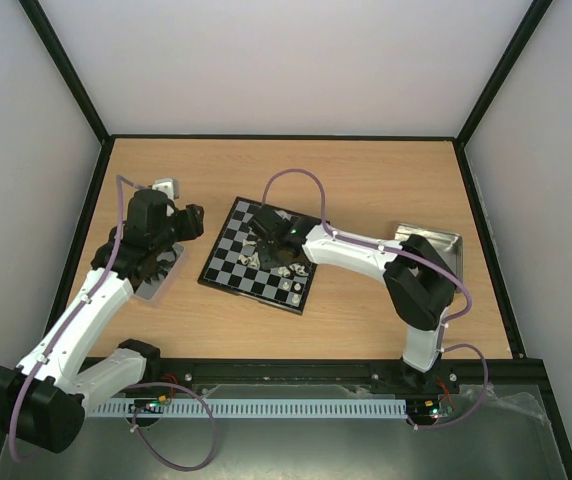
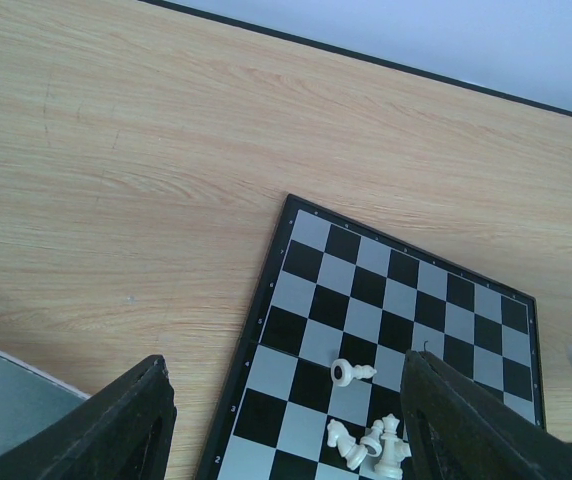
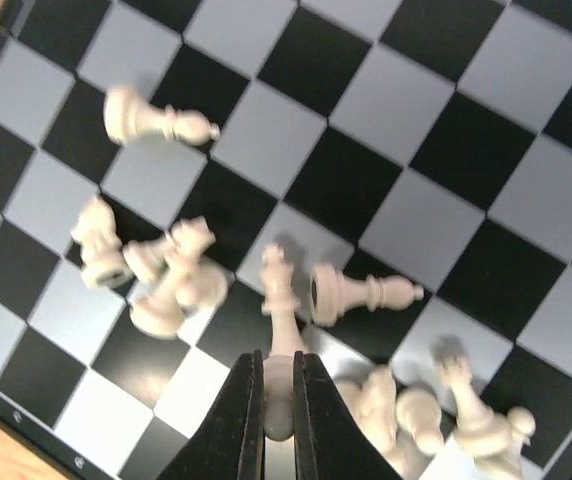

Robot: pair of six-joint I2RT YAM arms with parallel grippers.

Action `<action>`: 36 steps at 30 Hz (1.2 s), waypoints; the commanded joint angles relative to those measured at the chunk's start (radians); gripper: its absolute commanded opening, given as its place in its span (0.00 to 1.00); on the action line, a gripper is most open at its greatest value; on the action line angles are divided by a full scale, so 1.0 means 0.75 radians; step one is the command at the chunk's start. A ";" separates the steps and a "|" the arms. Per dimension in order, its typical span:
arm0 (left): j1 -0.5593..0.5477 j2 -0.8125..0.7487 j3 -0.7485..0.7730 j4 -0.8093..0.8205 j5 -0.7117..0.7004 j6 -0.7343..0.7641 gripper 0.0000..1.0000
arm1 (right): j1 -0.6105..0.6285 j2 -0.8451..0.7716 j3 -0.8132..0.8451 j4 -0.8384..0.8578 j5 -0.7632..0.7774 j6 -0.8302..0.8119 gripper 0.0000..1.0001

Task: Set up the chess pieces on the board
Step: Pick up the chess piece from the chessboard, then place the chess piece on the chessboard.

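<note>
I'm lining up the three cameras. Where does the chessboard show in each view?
Top external: chessboard at the centre of the picture, turned askew.
Left wrist: lower right, cut off by the bottom edge.
Right wrist: fills nearly the whole frame.
Shared landmark: the toppled white pieces huddled on it.

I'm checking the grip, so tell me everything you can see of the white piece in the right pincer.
The piece is cream-white, plastic-looking, tall and slim with a small cross on top, likely a king. The right pincer is shut on its base end, a finger each side, its head pointing away over the board. A fallen piece lies close beside it; whether they touch, or whether it is lifted, I cannot tell.
</note>
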 commanded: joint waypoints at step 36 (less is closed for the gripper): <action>0.017 0.004 -0.022 0.035 0.022 -0.008 0.64 | 0.093 0.052 -0.111 -0.082 -0.068 -0.002 0.16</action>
